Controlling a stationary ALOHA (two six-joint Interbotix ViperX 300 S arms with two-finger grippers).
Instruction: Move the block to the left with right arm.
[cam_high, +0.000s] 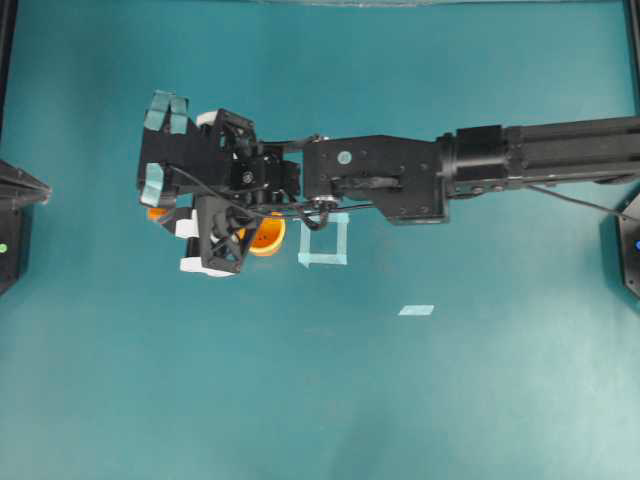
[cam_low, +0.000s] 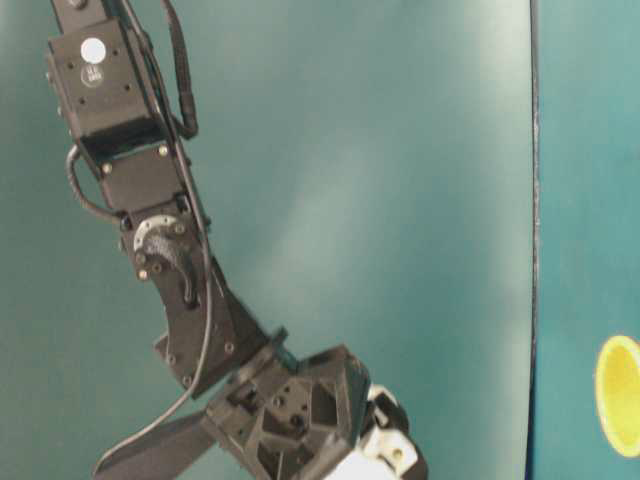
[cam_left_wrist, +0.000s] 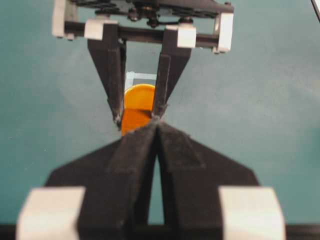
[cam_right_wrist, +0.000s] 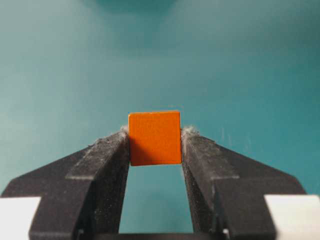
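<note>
The block (cam_right_wrist: 155, 138), a small orange cube, is pinched between the black fingers of my right gripper (cam_right_wrist: 155, 134), which is shut on it. From overhead the right arm (cam_high: 400, 175) reaches across to the left half of the table, and the block (cam_high: 157, 213) peeks out under the right gripper (cam_high: 158, 206). The left wrist view shows my left gripper (cam_left_wrist: 158, 124) shut with nothing in it, its tips well short of the block (cam_left_wrist: 135, 120). The block does not touch the table.
A round yellow-orange cup (cam_high: 268, 236) stands just right of the right gripper, also seen as the cup (cam_left_wrist: 140, 95) and the cup (cam_low: 620, 395). A pale blue tape square (cam_high: 323, 241) lies beside it, and a small tape strip (cam_high: 416, 310) lies nearer the front.
</note>
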